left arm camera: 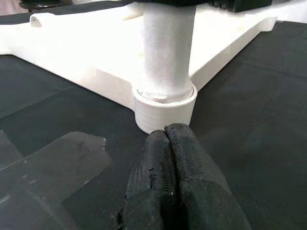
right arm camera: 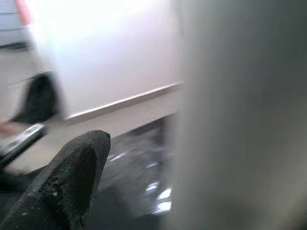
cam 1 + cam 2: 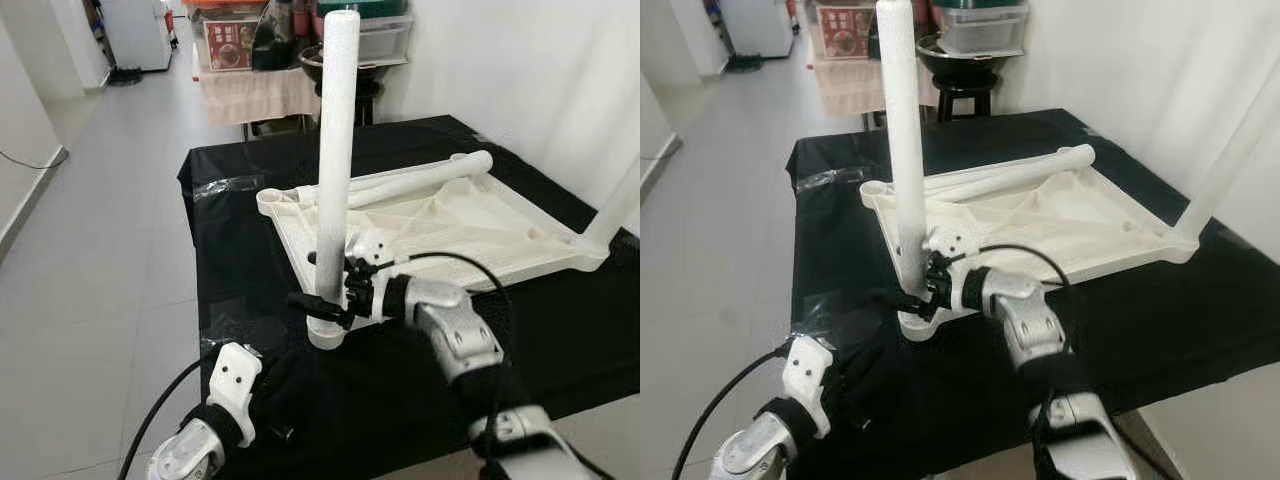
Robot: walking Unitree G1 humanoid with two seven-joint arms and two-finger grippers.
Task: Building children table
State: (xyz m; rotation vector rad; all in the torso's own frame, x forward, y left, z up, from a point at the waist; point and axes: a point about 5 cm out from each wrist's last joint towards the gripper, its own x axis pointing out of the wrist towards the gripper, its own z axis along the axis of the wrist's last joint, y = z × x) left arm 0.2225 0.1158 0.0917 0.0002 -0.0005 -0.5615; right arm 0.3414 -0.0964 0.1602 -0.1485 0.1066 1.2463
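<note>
Nearest, the left gripper (image 1: 172, 191) rests low on the black cloth (image 3: 560, 330), its fingers pressed together, pointing at the corner socket (image 1: 164, 108). Just beyond, the right gripper's open fingers stand around the base of the upright white leg (image 3: 336, 150), whose long axis stands vertical in that socket of the upturned white tabletop (image 3: 470, 225). Farther back, a second leg (image 3: 420, 180) lies flat across the tabletop, and a third (image 3: 618, 205) rises tilted from the far right corner.
</note>
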